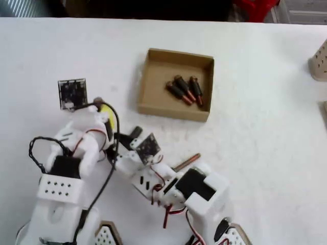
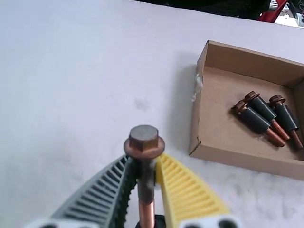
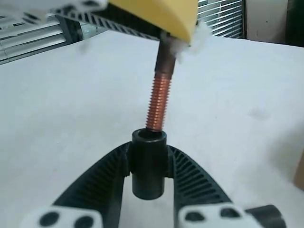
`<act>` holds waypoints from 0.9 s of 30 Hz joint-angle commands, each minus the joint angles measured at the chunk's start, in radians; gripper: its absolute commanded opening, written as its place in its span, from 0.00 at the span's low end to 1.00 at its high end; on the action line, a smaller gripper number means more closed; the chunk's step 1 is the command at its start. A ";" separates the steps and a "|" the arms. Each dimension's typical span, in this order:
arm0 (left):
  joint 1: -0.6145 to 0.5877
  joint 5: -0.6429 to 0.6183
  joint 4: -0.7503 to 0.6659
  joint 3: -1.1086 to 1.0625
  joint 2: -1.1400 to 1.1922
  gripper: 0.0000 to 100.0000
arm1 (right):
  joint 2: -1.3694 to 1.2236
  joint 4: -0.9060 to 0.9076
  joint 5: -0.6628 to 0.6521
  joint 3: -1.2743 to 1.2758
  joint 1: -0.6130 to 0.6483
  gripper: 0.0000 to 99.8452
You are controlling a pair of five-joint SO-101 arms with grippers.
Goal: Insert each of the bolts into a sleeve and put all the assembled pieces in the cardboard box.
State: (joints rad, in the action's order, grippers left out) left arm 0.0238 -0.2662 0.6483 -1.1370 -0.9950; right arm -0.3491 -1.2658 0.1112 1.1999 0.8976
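Sleeve (image 3: pixel 148 171) pinched in right pincer (image 3: pixel 148 154), bolt (image 3: pixel 158 102) tip at its mouth.
Left pincer (image 2: pixel 144 160) pinches the bolt, near the box (image 1: pixel 152 84); keep bolt and sleeve aligned, push slowly lest threads snag.

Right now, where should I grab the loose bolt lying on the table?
Grip the bolt mid-shaft, coming straight down from above with the jaws across its length: it lies flat beside the right arm, so its long sides look freest.
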 commanded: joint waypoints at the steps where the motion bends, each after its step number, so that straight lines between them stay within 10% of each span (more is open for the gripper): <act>1: 0.016 0.006 0.009 0.044 -0.076 0.02 | 0.012 -0.004 0.011 -0.038 0.002 0.02; 27: 0.010 0.011 -0.153 -0.167 -0.173 0.02 | 0.012 -0.004 0.011 -0.034 0.001 0.02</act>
State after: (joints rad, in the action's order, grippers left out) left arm 0.0407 -0.2647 0.5639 -1.2996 -1.1423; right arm -0.3475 -1.2658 0.1112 1.1999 0.8915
